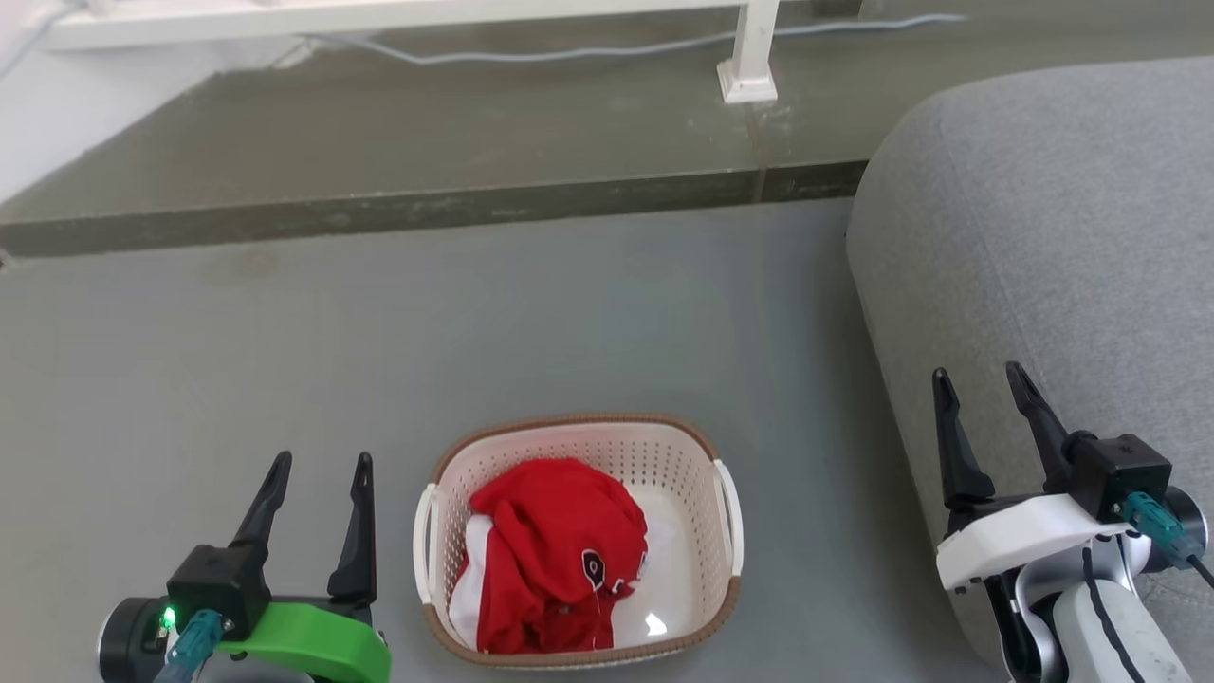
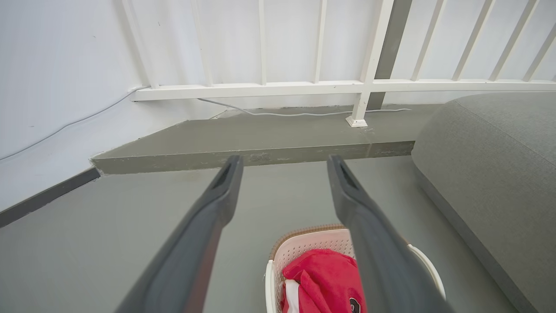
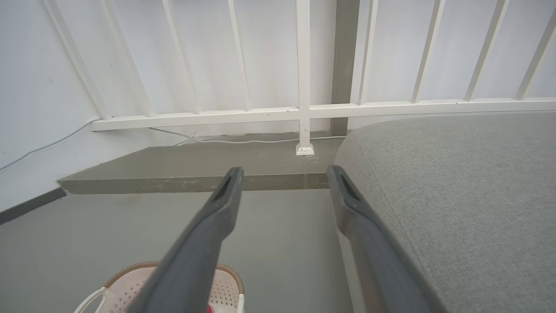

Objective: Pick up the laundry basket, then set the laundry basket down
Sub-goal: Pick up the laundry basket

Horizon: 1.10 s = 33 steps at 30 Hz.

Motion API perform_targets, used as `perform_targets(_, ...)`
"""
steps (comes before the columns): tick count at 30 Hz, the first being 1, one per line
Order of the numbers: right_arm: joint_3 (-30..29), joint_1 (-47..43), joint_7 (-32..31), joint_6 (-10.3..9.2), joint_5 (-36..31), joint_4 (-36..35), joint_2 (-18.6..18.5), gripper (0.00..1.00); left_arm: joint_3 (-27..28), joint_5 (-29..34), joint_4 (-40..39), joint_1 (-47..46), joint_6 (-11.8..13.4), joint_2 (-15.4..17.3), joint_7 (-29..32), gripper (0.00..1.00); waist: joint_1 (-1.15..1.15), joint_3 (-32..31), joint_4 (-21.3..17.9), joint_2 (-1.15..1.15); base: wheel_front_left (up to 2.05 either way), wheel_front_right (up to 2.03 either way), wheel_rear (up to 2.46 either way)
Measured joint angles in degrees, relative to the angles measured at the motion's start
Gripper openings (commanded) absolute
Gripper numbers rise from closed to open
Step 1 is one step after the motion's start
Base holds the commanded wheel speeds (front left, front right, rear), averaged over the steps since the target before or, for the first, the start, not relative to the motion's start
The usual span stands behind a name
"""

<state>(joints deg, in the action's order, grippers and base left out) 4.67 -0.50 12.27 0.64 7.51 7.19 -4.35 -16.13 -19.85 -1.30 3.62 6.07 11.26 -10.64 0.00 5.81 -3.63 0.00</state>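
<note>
Perforated plastic laundry basket (image 1: 579, 446); matt grey floor (image 1: 379, 332)

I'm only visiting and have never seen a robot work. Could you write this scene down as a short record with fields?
Place: grey floor, with a grey sofa on the right and a raised step and white railing behind
Basket: cream laundry basket, standing on the floor between the grippers, untouched
Contents: red garment on top of white cloth
Left gripper: open, empty, close to the basket's left side
Right gripper: open, empty, farther off in front of the sofa
Stage: basket not yet picked up
</note>
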Motion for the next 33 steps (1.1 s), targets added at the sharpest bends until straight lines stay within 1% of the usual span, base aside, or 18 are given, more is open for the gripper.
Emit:
perform_targets(10,0.1,0.23,-1.35,0.11,0.52,-1.33,0.0,1.0,0.85,0.23,-1.56,-0.29,0.01,-0.12,1.09,1.0,0.0,5.59,0.16,0.0,0.0,0.0,0.0)
perform_targets(18,1.14,3.27,-2.24,0.36,1.63,-1.07,0.34,1.0,0.85,-0.91,-0.35,-4.36,0.01,-0.91,3.46,1.0,0.0,11.64,0.26,0.0,0.0,0.0,0.0)
perform_targets(22,1.9,5.34,-2.79,0.76,1.93,-0.22,0.6,1.0,1.03,-1.52,1.38,-7.81,-0.04,-0.85,5.64,1.0,0.01,14.82,0.19,0.0,0.0,0.0,0.0)
perform_targets(23,2.42,6.7,-2.81,0.79,2.11,0.33,0.65,1.0,1.1,-1.8,2.58,-9.9,-0.11,-0.86,6.53,1.0,0.0,16.43,0.12,0.0,0.0,0.0,0.0)
perform_targets(29,3.25,12.22,-3.34,0.79,2.67,2.15,0.82,1.0,1.09,-3.76,5.63,-18.21,-1.57,-1.13,9.85,1.0,0.01,21.29,-0.11,0.0,0.0,0.0,0.0)
perform_targets(33,5.01,16.36,-4.0,1.02,2.67,4.38,0.86,1.0,1.04,-4.64,8.43,-23.79,-2.64,-1.37,12.17,1.0,0.01,24.55,-0.26,0.0,0.0,0.0,0.0)
